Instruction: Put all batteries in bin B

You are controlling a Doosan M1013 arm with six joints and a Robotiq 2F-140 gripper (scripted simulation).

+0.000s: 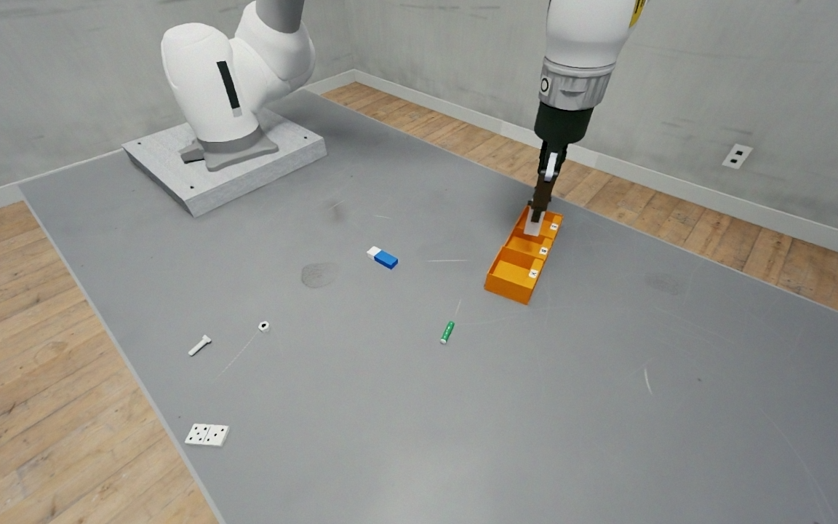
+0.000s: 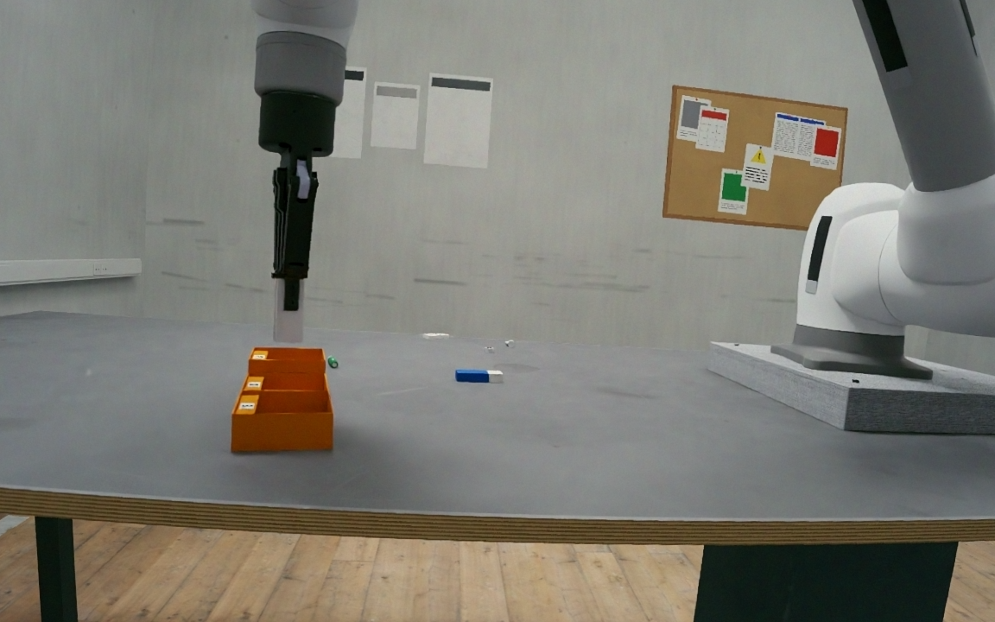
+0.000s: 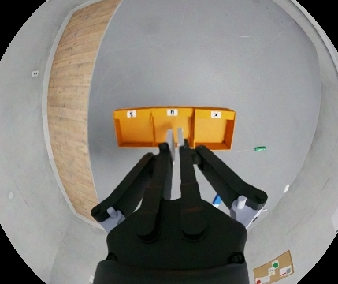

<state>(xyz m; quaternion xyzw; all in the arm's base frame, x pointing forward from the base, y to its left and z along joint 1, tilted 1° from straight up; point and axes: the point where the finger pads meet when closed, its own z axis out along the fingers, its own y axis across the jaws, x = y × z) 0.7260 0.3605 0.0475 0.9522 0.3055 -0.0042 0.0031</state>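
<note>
- A white domino (image 1: 207,434) lies nearest the top camera, close to the table's (image 1: 604,404) left edge.
- Farther in are a white bolt (image 1: 199,344) and a small white nut (image 1: 263,325), near each other but apart. Both are too small to show detail.
- A green battery (image 1: 447,332) with a white tip lies on the table, well apart from the bins. In the exterior view only its end (image 2: 332,362) peeks out behind them.
- A blue and white eraser (image 1: 382,257) sits mid-table.
- An orange row of three bins (image 1: 506,284) stands flat. Its tiny labels seem to read X, B (image 1: 543,249) and E from near to far, but they are hard to read.
- The gripper (image 1: 533,224) hangs straight down above the bins, clear of their walls. Its pale fingertips are almost together and nothing shows between them. They hide part of the far bins, and which one they are over is unclear.
- Farthest is the arm's grey base slab (image 1: 148,156). The upper arm is cut off by the frame.
</note>
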